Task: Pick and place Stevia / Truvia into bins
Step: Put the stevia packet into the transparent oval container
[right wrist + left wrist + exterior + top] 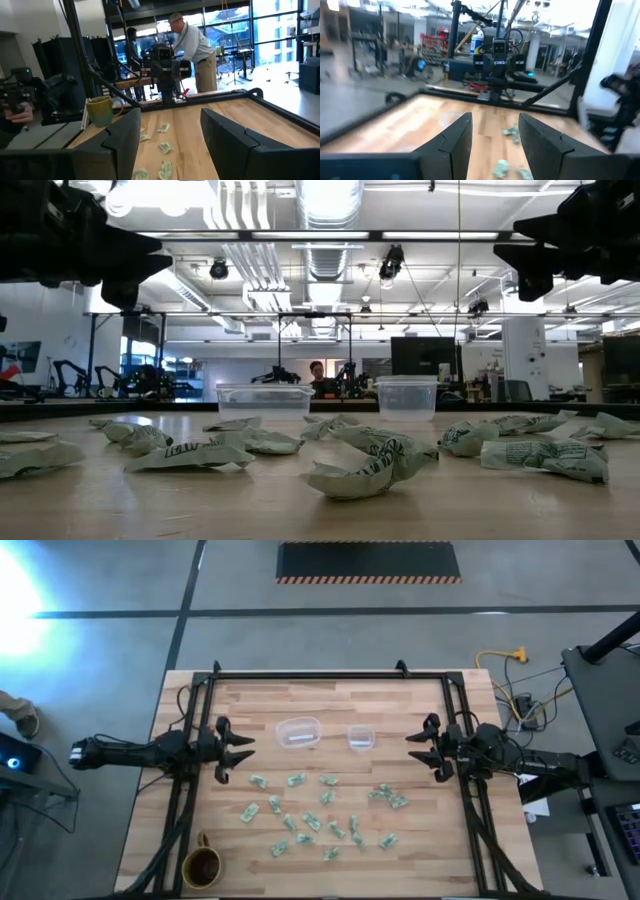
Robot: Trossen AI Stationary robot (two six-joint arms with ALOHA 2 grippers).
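Note:
Several small pale green and white Stevia / Truvia packets (310, 810) lie flat and scattered on the wooden table, in its near half (370, 465). Beyond them stand the two clear bins: the wider one (298, 732) (264, 398) and, to its right, the smaller square one (361, 737) (406, 395). My left gripper (247, 751) (495, 145) hovers open above the table's left side, pointing level toward the middle. My right gripper (412, 749) (170, 142) hovers open above the right side, facing it. Neither has anything between its fingers.
A brown mug (201, 865) (100, 111) stands at the table's near left corner. A black frame (330, 674) runs along the table's far edge and both sides. A person (192, 50) stands in the room beyond the table.

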